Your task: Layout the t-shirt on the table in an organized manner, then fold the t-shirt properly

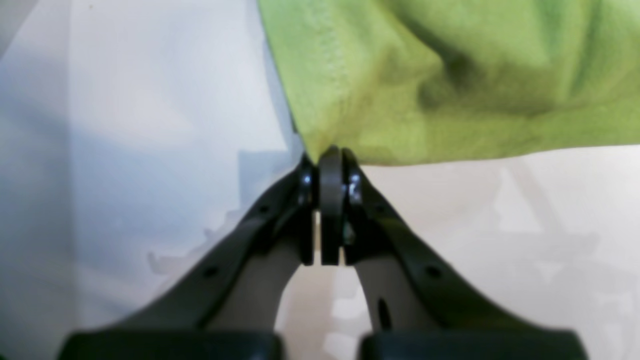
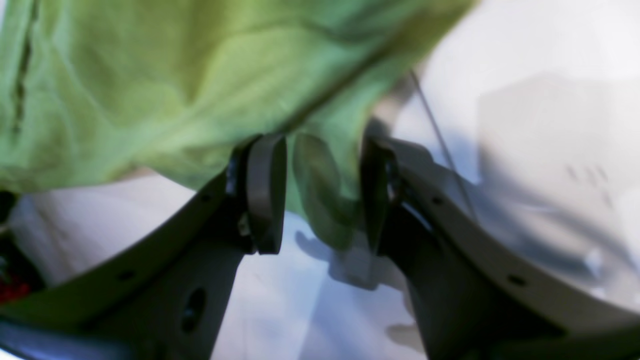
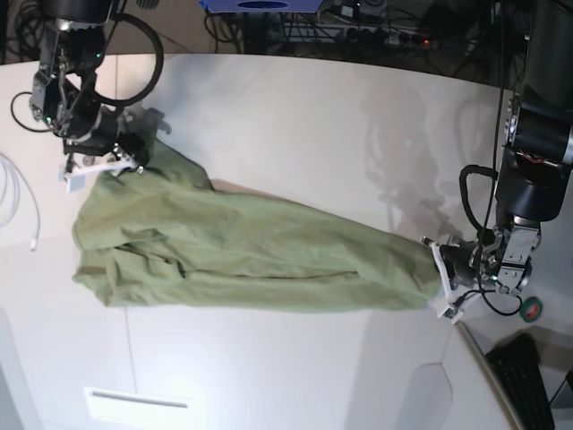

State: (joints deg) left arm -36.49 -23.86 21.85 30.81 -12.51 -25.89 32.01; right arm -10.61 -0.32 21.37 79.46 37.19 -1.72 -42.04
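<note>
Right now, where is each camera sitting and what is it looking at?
Left wrist: rides the left arm, looking past its shut left gripper pinching the t-shirt.
Right wrist: rides the right arm; the right gripper stands open around a cloth fold.
Base: high above the table, seeing both arms.
All three views share the t-shirt.

— Light? 
— Bright, even, from overhead; soft grey shadows on the table, pale glare toward 12 o'clock.
— Sharpness? 
— Base view crisp. Both wrist views soft; the t-shirt smeared, worst at 3 o'clock in the right wrist view. Near fingers blurred.
</note>
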